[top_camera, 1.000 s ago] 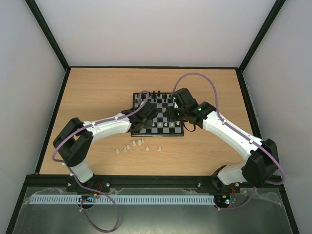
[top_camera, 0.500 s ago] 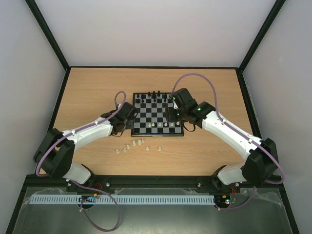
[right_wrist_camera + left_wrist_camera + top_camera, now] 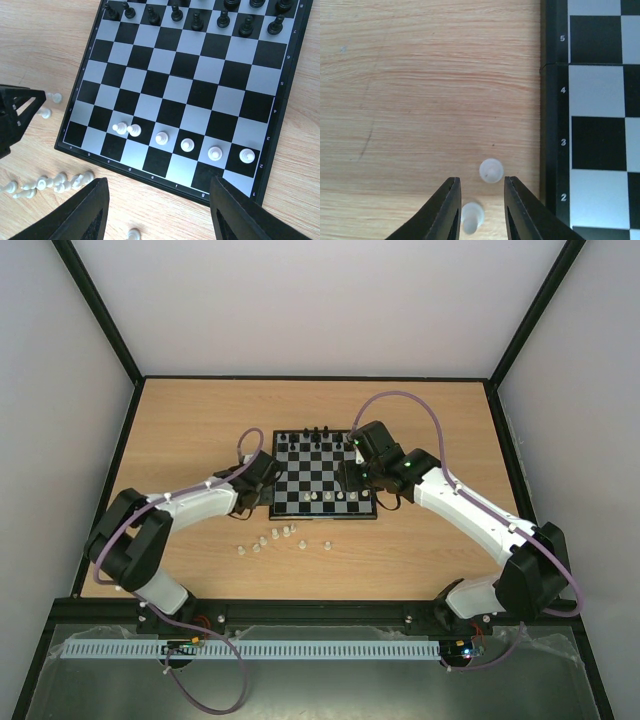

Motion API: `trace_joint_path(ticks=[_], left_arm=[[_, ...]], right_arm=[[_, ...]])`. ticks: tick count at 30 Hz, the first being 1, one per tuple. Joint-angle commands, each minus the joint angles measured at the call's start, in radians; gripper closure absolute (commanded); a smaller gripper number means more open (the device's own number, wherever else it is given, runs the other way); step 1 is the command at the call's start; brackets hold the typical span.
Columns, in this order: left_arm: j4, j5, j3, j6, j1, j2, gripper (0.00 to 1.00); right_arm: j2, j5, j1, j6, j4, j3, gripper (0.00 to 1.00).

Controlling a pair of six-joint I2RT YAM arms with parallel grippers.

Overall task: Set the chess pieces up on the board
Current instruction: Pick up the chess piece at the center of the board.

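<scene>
Left fingers (image 3: 447, 210) were low over the bare desk (image 3: 420, 75), just off the left border of the board (image 3: 200, 67). They stood apart, straddling one whitish piece (image 3: 471, 218). It sat nearer one finger with a gap on the other side, so nothing was clamped. It stood upright on its base, and the view showed it whole. A second piece (image 3: 491, 170) stood upright just past the tips.

Right fingers (image 3: 85, 215) hung wide apart above the near edge of the board, with nothing between them.

Six white pawns (image 3: 186, 145) stood in a slightly ragged row on the near side, the two leftmost crowded together. The black pieces (image 3: 197, 20) were ranked along the far edge. A loose cluster of pieces (image 3: 50, 182) lay on the desk near the board's near corner.

My judgement of the pick:
- Centre the gap on the piece first, so both fingers meet it together.
- Close slowly, because a one-sided push would tip it over.
- Lift straight up, clear of the upright neighbour.
- Set it down in an empty square beside the pawn row.

Materials:
- The pieces were milky, half-translucent plastic, smooth and rounded with small flared bases, so likely slippery.
- The fingers were matt black and tapered.
- The desk was pale wood grain with a faint scratch.
- The board had flat glossy checks and white numerals printed on its black rim.
</scene>
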Motion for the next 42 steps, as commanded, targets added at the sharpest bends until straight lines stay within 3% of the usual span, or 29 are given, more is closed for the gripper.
trace_joint_path(ticks=[1, 5, 9, 22, 32, 42], left_arm=[[0.027, -0.001, 0.054, 0.023, 0.004, 0.045, 0.71], [0.037, 0.008, 0.055, 0.027, 0.007, 0.066, 0.63], [0.042, 0.008, 0.056, 0.026, 0.009, 0.084, 0.63], [0.065, 0.024, 0.056, 0.032, 0.021, 0.132, 0.74], [0.043, 0.016, 0.064, 0.038, 0.024, 0.108, 0.92], [-0.081, 0.025, 0.131, 0.035, -0.05, -0.002, 0.94]], right_arm=[[0.009, -0.01, -0.003, -0.011, -0.004, -0.014, 0.44], [0.008, -0.012, -0.003, -0.012, -0.004, -0.016, 0.44], [0.007, -0.015, -0.004, -0.012, -0.002, -0.019, 0.44], [0.01, -0.015, -0.003, -0.013, -0.001, -0.021, 0.44], [0.009, -0.024, -0.003, -0.015, 0.003, -0.024, 0.44], [-0.001, -0.016, -0.003, -0.014, -0.003, -0.018, 0.44]])
